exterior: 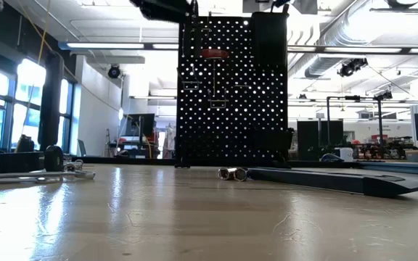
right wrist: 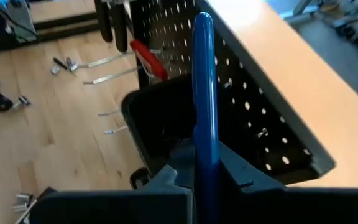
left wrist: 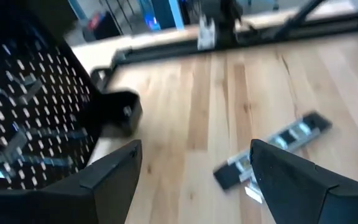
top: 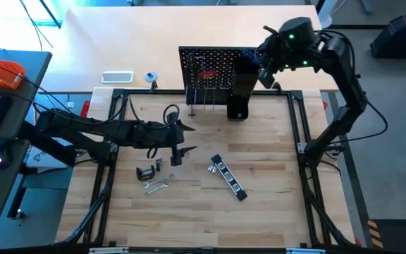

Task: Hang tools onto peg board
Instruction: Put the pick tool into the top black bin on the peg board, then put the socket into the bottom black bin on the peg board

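The black peg board [top: 210, 67] stands upright at the table's far edge, with the tall black box holder [top: 238, 95] on its right part. A red T-handled hex key hangs on it. My right gripper [top: 263, 69] is above the holder, shut on the blue hex key [right wrist: 204, 93]. My left gripper [top: 182, 152] is open and empty over the table's middle, left of the black-and-silver bar [top: 229, 176]. The black C-clamp [top: 145, 171] and silver wrench [top: 157, 185] lie on the table. My right gripper pinches the blue hex key's long blue part [right wrist: 204, 158] between its two fingers [right wrist: 166, 180]. The blue part runs on past the fingertips, over the holder's open top [right wrist: 160, 118]. The gripper's own body hides the key's other end.
Two black handles [right wrist: 107, 18] hang by the board's left end. The black frame rails [top: 298, 127] border the wooden table. The bar also shows in the left wrist view [left wrist: 278, 149]. Bare wood lies at the table's near and right parts.
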Controlling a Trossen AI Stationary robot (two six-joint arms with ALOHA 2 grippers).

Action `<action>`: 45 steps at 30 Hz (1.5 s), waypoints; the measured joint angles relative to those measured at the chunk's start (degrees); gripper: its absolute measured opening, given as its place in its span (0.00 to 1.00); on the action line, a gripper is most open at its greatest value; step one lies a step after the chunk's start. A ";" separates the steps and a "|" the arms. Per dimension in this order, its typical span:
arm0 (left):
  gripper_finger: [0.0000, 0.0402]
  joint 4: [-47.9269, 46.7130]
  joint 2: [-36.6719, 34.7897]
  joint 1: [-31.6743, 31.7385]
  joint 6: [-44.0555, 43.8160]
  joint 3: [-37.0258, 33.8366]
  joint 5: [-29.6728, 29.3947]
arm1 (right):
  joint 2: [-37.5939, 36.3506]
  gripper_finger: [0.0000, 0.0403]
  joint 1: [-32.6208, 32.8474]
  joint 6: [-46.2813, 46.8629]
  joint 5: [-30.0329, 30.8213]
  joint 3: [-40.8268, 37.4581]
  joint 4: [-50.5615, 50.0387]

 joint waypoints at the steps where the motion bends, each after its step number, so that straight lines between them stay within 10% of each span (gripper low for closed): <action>1: 0.73 -1.71 0.00 -0.06 -0.86 -0.13 0.37 | 0.39 0.03 -0.03 -0.02 -0.12 0.00 -0.21; 27: 0.73 -12.88 0.13 -2.32 -6.88 -0.19 2.71 | 1.16 0.34 -0.32 0.50 1.09 0.00 -1.20; 45: 0.73 -13.72 0.51 -2.30 -5.81 -0.19 7.76 | -9.10 0.36 8.16 1.00 -1.85 0.07 3.11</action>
